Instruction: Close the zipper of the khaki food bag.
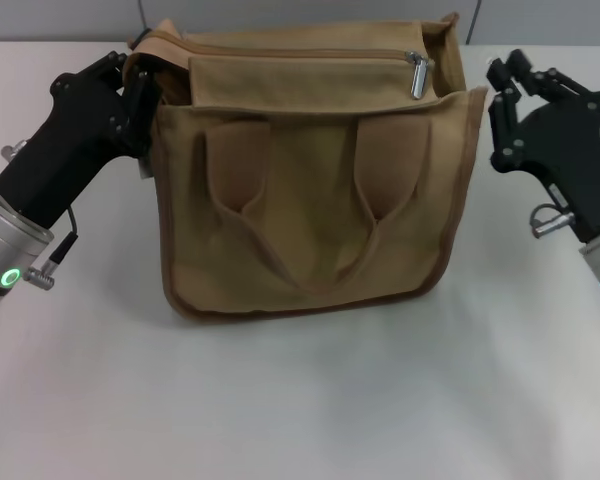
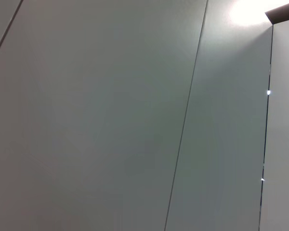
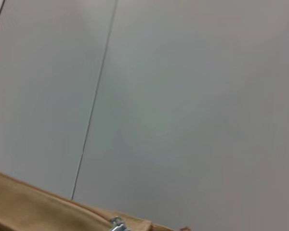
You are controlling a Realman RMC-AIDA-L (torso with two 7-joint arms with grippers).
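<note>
The khaki food bag [image 1: 315, 190] stands upright on the white table [image 1: 300, 400], between the 2 pincers. Its one looped handle hangs flat against the front panel.

The left pincer [image 1: 140, 95] is pressed against the bag's upper left corner, its dark fingers touching the fabric there; whether they pinch the cloth or merely rest on it, I cannot tell.

The right pincer [image 1: 508, 78] hovers just beside the bag's upper right edge, apart from the cloth, with its fingers nearly closed and nothing between them.

The zipper [image 1: 300, 58] runs along the top panel from the left pincer's side toward the right one, and its silver pull tab [image 1: 418, 75] sits at the end nearest the right pincer, just inside the bag's right rim.

The right wrist view catches a strip of tan fabric [image 3: 38, 207] and a glint of the metal tab [image 3: 118, 224] below a grey wall [image 3: 183, 96]; the left wrist view shows only wall panels [image 2: 111, 120].
</note>
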